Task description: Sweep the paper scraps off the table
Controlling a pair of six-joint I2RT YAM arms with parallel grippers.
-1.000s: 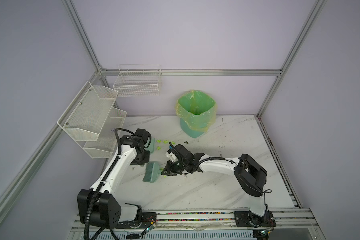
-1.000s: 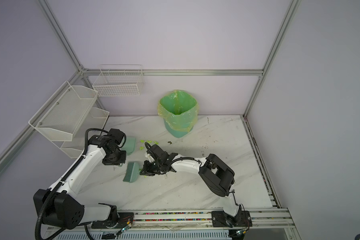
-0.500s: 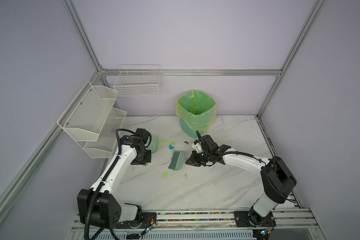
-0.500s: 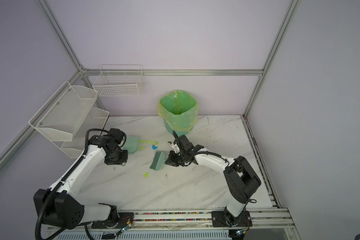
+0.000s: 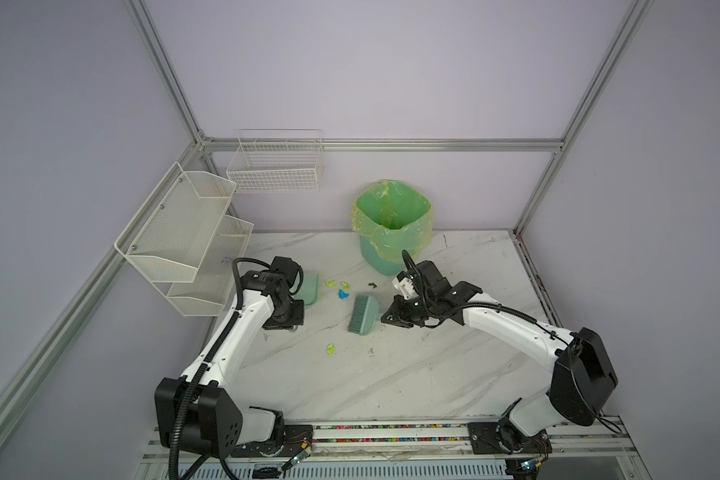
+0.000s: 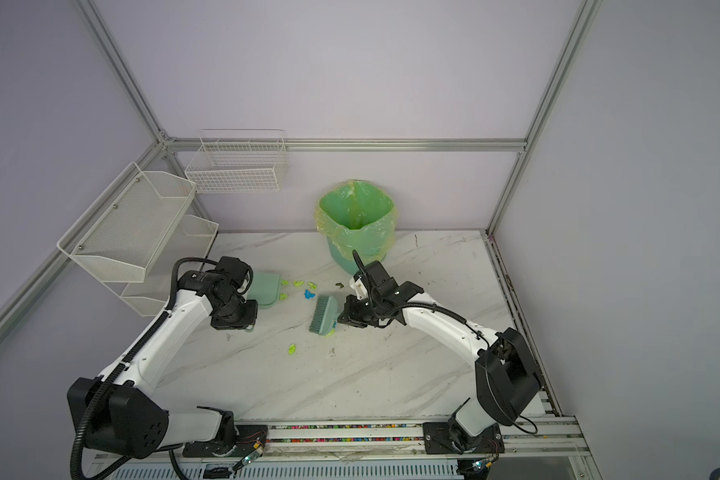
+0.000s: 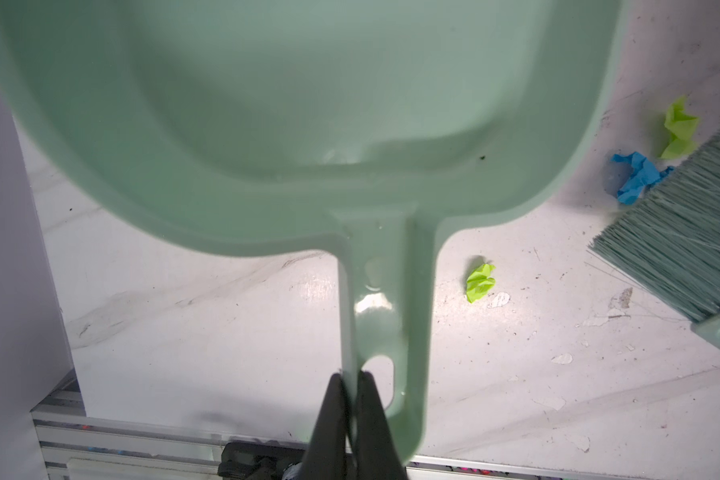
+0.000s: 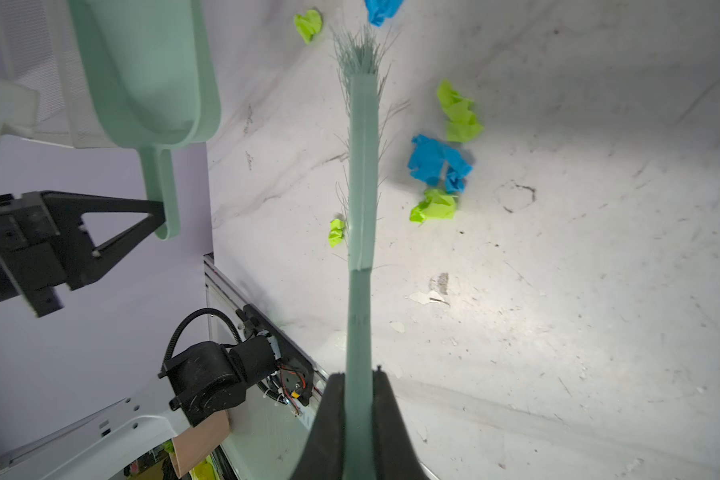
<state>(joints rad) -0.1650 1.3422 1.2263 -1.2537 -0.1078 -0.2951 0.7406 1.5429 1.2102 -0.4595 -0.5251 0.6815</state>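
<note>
Several blue and yellow-green paper scraps lie on the white marble table between the dustpan and the brush. One yellow-green scrap lies apart, nearer the front. My left gripper is shut on the handle of the mint-green dustpan. My right gripper is shut on the handle of the green brush. The brush bristles point toward the dustpan, beside a blue scrap.
A green-lined bin stands at the back, just behind my right wrist. White mesh racks and a wire basket hang on the left and back walls. A dark speck lies near the bin. The aluminium rail edges the front.
My right arm has swung the brush to the right and slightly back, away from the dustpan, uncovering the scraps. The left arm and dustpan have stayed put.
</note>
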